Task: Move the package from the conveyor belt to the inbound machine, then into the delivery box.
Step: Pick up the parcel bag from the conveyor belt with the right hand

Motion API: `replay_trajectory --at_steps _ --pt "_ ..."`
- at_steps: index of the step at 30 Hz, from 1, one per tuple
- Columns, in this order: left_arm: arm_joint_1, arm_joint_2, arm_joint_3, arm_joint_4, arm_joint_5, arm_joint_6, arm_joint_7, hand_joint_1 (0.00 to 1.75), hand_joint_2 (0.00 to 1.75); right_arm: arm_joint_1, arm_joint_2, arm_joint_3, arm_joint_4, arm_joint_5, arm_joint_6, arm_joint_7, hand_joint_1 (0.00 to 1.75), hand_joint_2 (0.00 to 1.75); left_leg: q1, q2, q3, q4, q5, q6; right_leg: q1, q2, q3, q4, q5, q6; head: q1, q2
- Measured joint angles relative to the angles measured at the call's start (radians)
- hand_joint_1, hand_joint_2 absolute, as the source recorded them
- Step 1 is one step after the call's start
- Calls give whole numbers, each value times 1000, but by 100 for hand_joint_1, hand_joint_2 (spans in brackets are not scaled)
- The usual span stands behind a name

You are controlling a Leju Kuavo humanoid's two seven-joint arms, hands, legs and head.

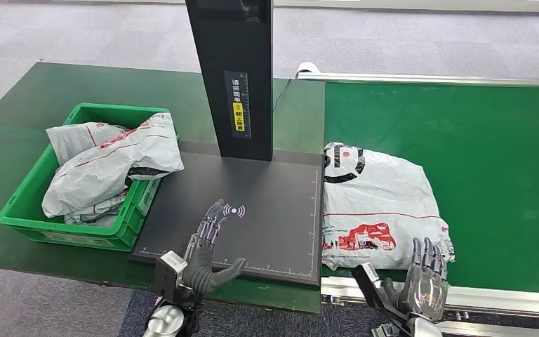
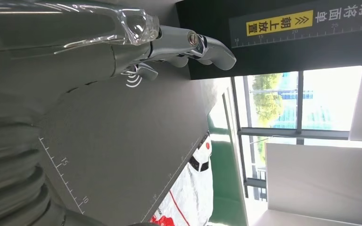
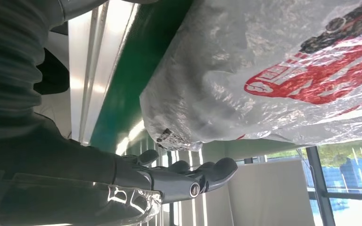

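Here the package [image 1: 375, 207] lies just beyond the right robot hand [image 1: 424, 281], fingers spread, empty.

Left hand [image 1: 207, 253]: dark grey palm, slim metallic segmented fingers, silver block at the wrist | Right hand [image 1: 424, 279]: same grey build, glossy dark fingers | Wrist views: grey ribbed cover, clear plastic shell over silver finger links, small round screw.
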Motion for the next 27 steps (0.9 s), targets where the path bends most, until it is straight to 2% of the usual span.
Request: replay_trajectory --at_steps 13,20,27 --pt "0 0 0 2 -5 8 0 0 175 -38 -44 49 54 0 0 53 0 175 0 0 0 0 0 0 0 0 0 0 0 0 0 0" --pt "1 0 1 6 -13 10 0 0 175 -57 -49 45 98 -16 0 11 0 175 0 0 0 0 0 0 0 0 0 0 0 0 0 0" --pt "2 0 3 7 -28 18 0 0 175 -74 -49 25 144 -5 0 7 0 175 0 0 0 0 0 0 0 0 0 0 0 0 0 0"
